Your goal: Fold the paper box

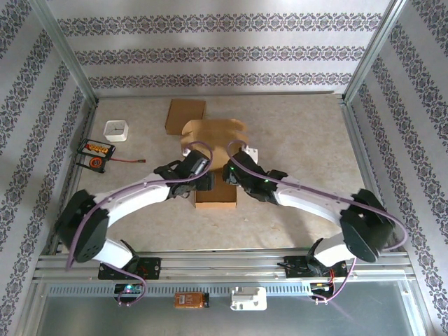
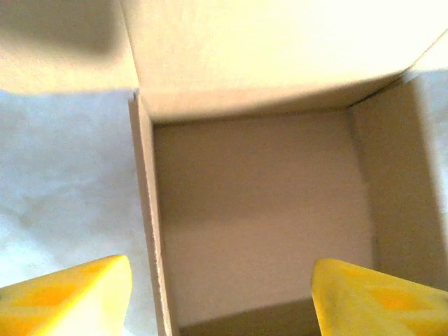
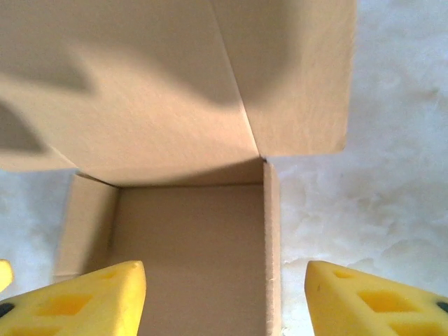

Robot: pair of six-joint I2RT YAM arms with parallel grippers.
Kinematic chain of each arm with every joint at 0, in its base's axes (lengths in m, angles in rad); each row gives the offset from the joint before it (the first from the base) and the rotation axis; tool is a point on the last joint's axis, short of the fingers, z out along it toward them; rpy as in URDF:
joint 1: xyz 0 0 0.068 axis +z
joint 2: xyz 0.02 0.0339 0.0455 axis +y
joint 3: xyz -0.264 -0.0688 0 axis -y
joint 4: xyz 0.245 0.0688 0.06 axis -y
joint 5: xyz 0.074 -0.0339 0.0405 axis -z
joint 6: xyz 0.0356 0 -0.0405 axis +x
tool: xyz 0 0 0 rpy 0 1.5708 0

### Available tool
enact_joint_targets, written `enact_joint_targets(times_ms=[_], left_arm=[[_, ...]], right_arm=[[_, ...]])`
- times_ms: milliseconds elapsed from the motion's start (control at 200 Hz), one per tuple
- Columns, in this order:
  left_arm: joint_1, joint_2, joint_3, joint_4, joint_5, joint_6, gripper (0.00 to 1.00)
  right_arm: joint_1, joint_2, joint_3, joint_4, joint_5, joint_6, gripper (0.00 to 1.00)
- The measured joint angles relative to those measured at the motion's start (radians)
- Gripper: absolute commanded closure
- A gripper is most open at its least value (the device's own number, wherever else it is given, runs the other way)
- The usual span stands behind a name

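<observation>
The open-topped brown cardboard box sits at the centre of the pale speckled table, just ahead of both my wrists. Its large lid flap stands raised on the far side. My left claw is over the box's left wall with its jaws spread wide and nothing between them gripped. In the left wrist view, one yellow finger is outside that wall above the table, and the other is above the box interior. My right claw is likewise spread and holds nothing. In its wrist view, one yellow finger is outside the right wall, the other above the interior. A flat brown cardboard sheet lies beyond the box. A small white square tub stands well apart at far left.
</observation>
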Motion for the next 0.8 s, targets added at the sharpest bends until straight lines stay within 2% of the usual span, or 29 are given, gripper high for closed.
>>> enact_joint_targets(times_ms=[110,175,270,320,470,620,715,799], left_arm=[[0.016,-0.100,0.014,-0.001,-0.006,0.046,0.26],[0.040,-0.139,0.043,-0.003,-0.006,0.095,0.24],[0.104,-0.178,0.089,-0.002,0.025,0.188,0.21],[0.159,-0.188,0.111,0.000,0.076,0.246,0.21],[0.327,-0.148,0.196,-0.027,0.288,0.394,0.19],[0.404,-0.027,0.318,-0.085,0.447,0.508,0.14],[0.424,0.032,0.356,-0.126,0.476,0.559,0.12],[0.430,0.069,0.369,-0.153,0.495,0.593,0.12]], right_arm=[[-0.033,-0.090,0.001,-0.007,0.000,-0.093,0.26],[-0.077,-0.129,0.003,0.001,-0.026,-0.179,0.15],[-0.168,-0.162,0.008,0.013,-0.127,-0.335,0.05],[-0.215,-0.160,0.019,0.012,-0.192,-0.408,0.02],[-0.330,-0.093,0.111,-0.006,-0.424,-0.566,0.02],[-0.393,0.010,0.213,-0.010,-0.609,-0.612,0.05],[-0.418,0.066,0.251,-0.014,-0.669,-0.613,0.13],[-0.433,0.116,0.277,-0.018,-0.715,-0.612,0.26]])
